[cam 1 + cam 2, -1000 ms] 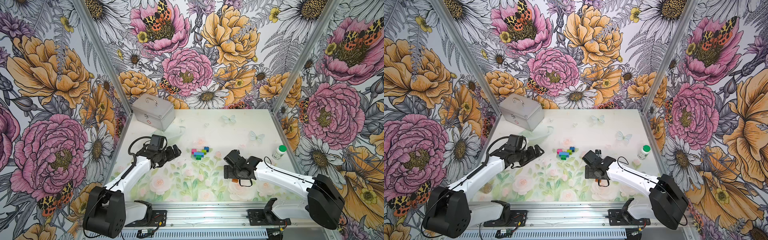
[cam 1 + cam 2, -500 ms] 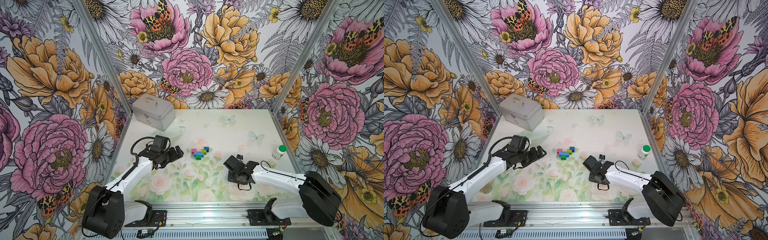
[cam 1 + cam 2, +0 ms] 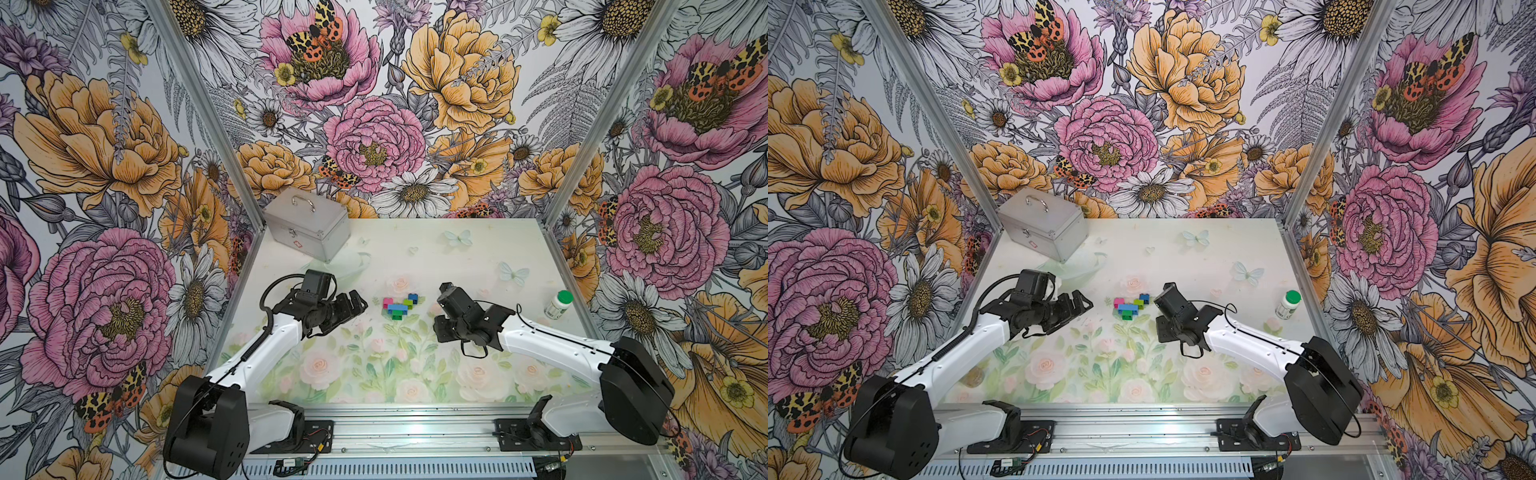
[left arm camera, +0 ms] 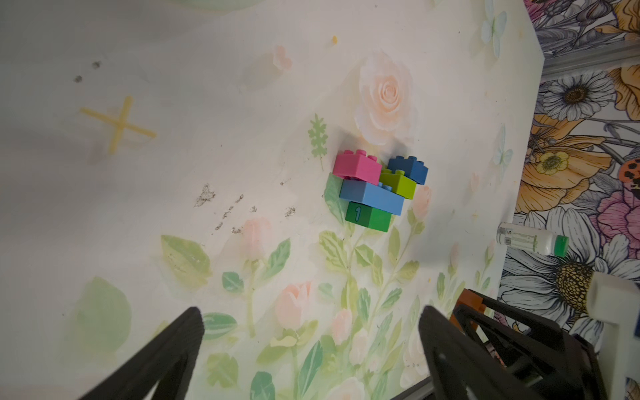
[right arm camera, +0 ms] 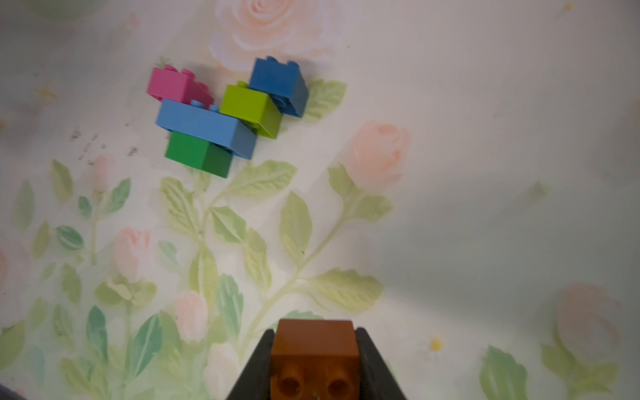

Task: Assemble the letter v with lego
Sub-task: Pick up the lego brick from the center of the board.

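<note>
Closing out the build, by my reading: five bricks joined, the sixth in a gripper.

Surface (image 3: 457, 249): floral print. The case (image 3: 306, 222) sits at the far left corner, well apart from the work.

Left gripper (image 3: 358, 300): jaws spread wide and empty. It hovers just left of the V and points toward it. The left wrist view shows nothing between the fingers (image 4: 166, 353).

Right gripper (image 5: 314, 331): pinching the orange brick (image 5: 314, 349) by two opposite sides, near the V's right side. It is held a little above the surface.

V (image 3: 400, 305): lies flat at mid-surface between the two grippers, touching neither. The bottle (image 3: 559, 304) stands by the right edge, well apart.

Makeup of the V:
- Bar (image 4: 372, 197) runs across the dark green (image 4: 369, 216) tip.
- Pink (image 4: 356, 168) sits on one end of the bar.
- Lime (image 4: 398, 183) sits on the other end.
- Dark blue (image 4: 410, 168) is stepped outward on the lime.
- The pink arm has no top brick; its studs are bare.

Step in hand (judgement): bring the orange brick to the pink arm.

Next move calls for:
- Reaching across to the pink side, which is the far one from the right gripper.
- Offsetting the orange brick outward to mirror the dark blue.
- Pushing it onto the pink studs along the surface, since the V lies on its side.
- Likely bracing the V with the left gripper, as it looks free to slide.
- Checking the brick's orientation. Two round features face the right wrist camera, and I cannot tell whether they are studs or sockets.
</note>
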